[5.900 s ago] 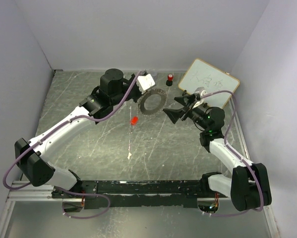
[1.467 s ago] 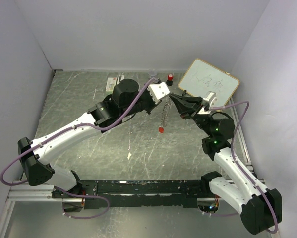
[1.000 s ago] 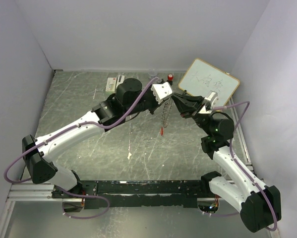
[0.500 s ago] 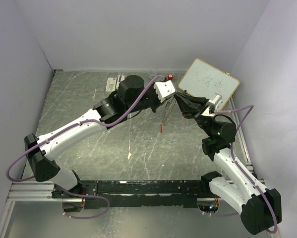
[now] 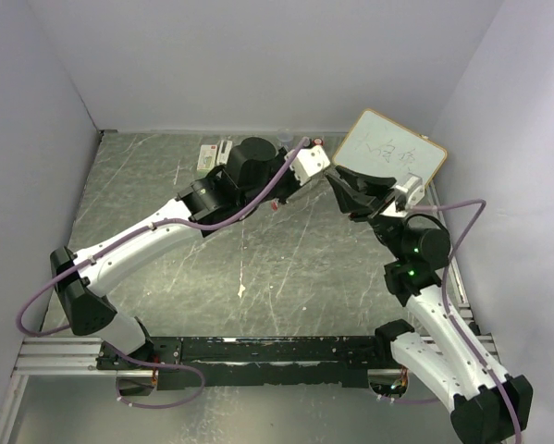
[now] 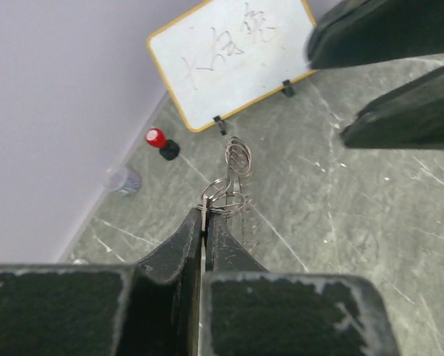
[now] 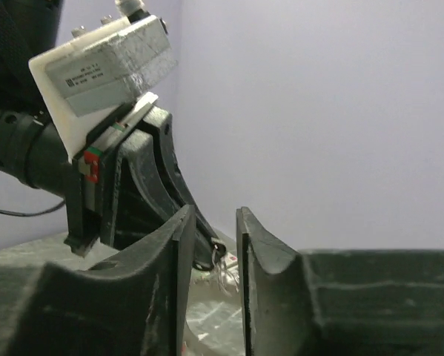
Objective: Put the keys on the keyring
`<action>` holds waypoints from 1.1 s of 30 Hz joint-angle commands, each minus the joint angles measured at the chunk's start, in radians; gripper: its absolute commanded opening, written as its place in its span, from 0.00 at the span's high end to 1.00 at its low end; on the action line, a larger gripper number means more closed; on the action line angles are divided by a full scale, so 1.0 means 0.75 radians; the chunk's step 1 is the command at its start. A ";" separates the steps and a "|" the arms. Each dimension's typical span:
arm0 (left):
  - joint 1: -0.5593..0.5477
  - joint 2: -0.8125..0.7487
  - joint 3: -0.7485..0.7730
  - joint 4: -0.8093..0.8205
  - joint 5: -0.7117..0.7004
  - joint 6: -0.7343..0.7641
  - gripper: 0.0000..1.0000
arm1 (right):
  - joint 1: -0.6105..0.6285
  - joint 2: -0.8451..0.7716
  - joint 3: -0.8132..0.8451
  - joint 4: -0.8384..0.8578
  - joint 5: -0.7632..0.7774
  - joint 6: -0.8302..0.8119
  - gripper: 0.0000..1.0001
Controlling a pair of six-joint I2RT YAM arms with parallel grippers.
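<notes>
The left gripper (image 6: pixel 204 215) has its jaws closed on the thin dark-grey toothed metal keyring (image 6: pixel 244 221), which is held edge-on above the grey marbled surface (image 6: pixel 370 215). The small keys cannot be made out among the ring's wire loops. At 2 o'clock from the ring, the right gripper (image 6: pixel 327 93) has its jaws slightly parted around nothing. Farther off, a red-topped black small cylinder (image 6: pixel 161 143) stands at 11 o'clock, and a yellow-framed whiteboard (image 6: pixel 236 52) stands at 12 o'clock.
</notes>
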 commanded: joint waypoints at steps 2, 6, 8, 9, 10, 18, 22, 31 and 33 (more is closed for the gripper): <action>-0.004 -0.064 0.108 0.037 -0.096 0.066 0.93 | 0.000 -0.078 0.082 -0.358 0.131 -0.107 0.37; -0.005 -0.058 0.122 0.021 -0.105 0.072 0.93 | 0.000 -0.052 0.127 -0.500 0.138 -0.141 0.01; -0.004 -0.056 0.121 0.017 -0.115 0.074 0.94 | 0.001 -0.041 0.121 -0.502 0.133 -0.161 0.00; -0.005 -0.060 0.121 0.017 -0.118 0.076 0.93 | 0.000 -0.043 0.113 -0.495 0.133 -0.167 0.00; -0.005 -0.062 0.118 0.017 -0.118 0.077 0.93 | 0.000 -0.044 0.107 -0.488 0.138 -0.174 0.00; -0.004 -0.058 0.143 -0.031 -0.079 0.077 0.93 | 0.000 -0.014 0.121 -0.505 0.078 -0.214 0.38; -0.006 -0.045 0.159 -0.058 -0.064 0.084 0.93 | 0.001 0.078 0.217 -0.597 -0.004 -0.235 0.44; -0.005 -0.034 0.166 -0.074 -0.035 0.085 0.93 | 0.013 0.188 0.278 -0.606 -0.051 -0.212 0.50; -0.005 -0.030 0.168 -0.078 -0.029 0.084 0.93 | 0.021 0.196 0.287 -0.607 -0.054 -0.213 0.51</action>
